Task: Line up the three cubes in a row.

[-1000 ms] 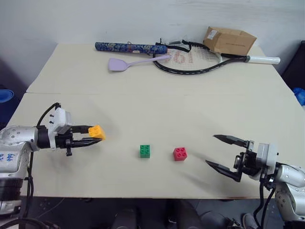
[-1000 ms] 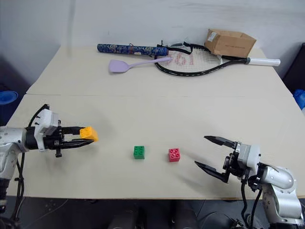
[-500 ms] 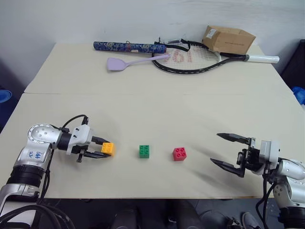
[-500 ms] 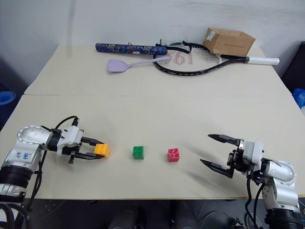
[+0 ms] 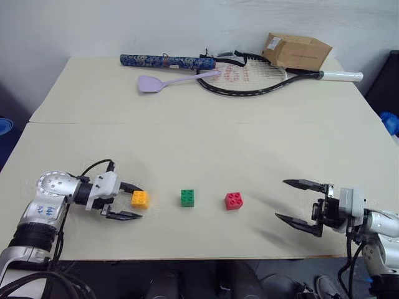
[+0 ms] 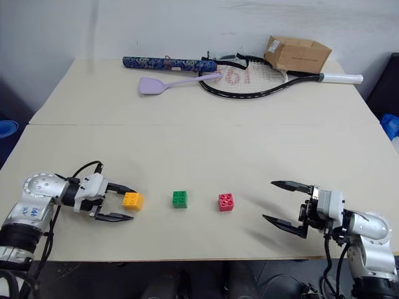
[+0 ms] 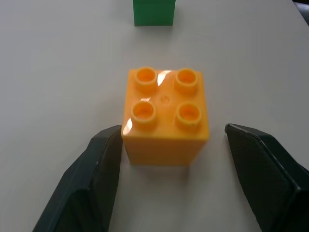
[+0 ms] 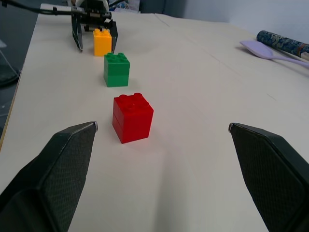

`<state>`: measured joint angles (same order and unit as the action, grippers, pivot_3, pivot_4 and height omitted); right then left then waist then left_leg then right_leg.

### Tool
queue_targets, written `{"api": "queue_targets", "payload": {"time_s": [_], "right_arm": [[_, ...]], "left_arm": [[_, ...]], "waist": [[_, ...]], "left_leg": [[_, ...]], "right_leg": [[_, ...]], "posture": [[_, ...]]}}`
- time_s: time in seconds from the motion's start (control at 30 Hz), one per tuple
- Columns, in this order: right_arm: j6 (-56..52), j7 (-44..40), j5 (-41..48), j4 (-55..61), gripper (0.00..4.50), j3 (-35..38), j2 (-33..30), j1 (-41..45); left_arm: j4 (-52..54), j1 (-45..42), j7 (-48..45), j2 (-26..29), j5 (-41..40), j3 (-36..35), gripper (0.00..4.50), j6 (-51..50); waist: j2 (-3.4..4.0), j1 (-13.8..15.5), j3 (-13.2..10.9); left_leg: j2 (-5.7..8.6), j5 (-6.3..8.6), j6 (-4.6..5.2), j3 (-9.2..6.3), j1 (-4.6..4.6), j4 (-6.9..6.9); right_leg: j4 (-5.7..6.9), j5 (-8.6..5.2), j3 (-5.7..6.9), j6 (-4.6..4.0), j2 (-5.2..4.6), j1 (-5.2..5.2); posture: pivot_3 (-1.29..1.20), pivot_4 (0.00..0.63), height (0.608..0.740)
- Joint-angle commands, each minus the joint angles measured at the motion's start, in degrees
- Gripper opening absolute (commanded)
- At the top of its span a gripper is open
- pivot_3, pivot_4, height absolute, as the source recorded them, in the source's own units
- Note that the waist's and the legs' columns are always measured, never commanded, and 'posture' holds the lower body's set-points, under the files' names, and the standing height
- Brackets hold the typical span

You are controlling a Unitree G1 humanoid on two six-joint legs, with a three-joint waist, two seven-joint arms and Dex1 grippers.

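Three cubes stand in a row near the table's front edge: the yellow-orange cube on the left, the green cube in the middle and the red cube on the right. My left gripper is open and low over the table, with the yellow-orange cube resting on the table between its fingers. One finger is right against the cube's side and the other stands apart. To the right of the red cube, my right gripper is wide open and holds nothing.
Along the far edge lie a racket, a brown cardboard box, a purple spatula and a dark patterned tube. The table's front edge runs just below the cubes.
My left gripper came down and toward the green cube with the yellow-orange cube, set it on the table and opened. The right gripper moved slightly down and to the right.
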<state>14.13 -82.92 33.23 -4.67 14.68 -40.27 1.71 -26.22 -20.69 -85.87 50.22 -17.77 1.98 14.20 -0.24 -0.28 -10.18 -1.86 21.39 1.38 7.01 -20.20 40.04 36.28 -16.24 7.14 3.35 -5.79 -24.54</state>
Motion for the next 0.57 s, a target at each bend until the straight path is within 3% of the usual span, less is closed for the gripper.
{"api": "queue_targets", "payload": {"time_s": [0.03,0.27,0.4,0.57], "right_arm": [[-2.3,-1.7,2.4,2.0,4.50,2.5,-3.4,0.8],[-9.3,-1.8,4.2,8.4,4.50,4.6,-9.7,-1.8],[-12.1,-1.7,3.3,9.5,4.50,3.3,-11.4,0.8],[-13.1,0.0,1.3,10.0,4.50,1.8,-10.7,2.0]], "left_arm": [[6.0,4.3,1.5,3.2,-3.9,-7.3,3.44,-1.1],[25.0,31.0,9.8,4.5,-9.0,-27.1,3.44,-10.8],[30.1,33.2,15.3,3.4,-10.5,-31.8,3.44,-15.8],[32.1,32.9,17.1,3.1,-9.7,-32.2,3.44,-17.9]], "waist": [[0.01,0.1,0.0],[0.04,-0.1,0.0],[0.03,0.9,-0.1],[0.06,1.5,0.0]], "left_leg": [[-0.01,0.00,-0.01,-0.03,0.00,-0.01],[-0.01,0.05,0.02,-0.09,0.03,-0.12],[0.12,0.02,0.07,-0.26,0.06,-0.04],[0.17,0.08,0.04,-0.29,0.03,-0.12]], "right_leg": [[-0.02,0.00,0.02,0.00,-0.01,0.01],[-0.31,0.00,0.02,0.00,-0.17,0.05],[-0.30,0.01,0.14,-0.01,-0.39,0.14],[-0.34,0.00,0.19,-0.06,-0.48,0.10]], "posture": [[0.00,0.150,0.740],[0.00,0.150,0.740],[0.00,0.150,0.740],[0.00,0.150,0.740]]}}
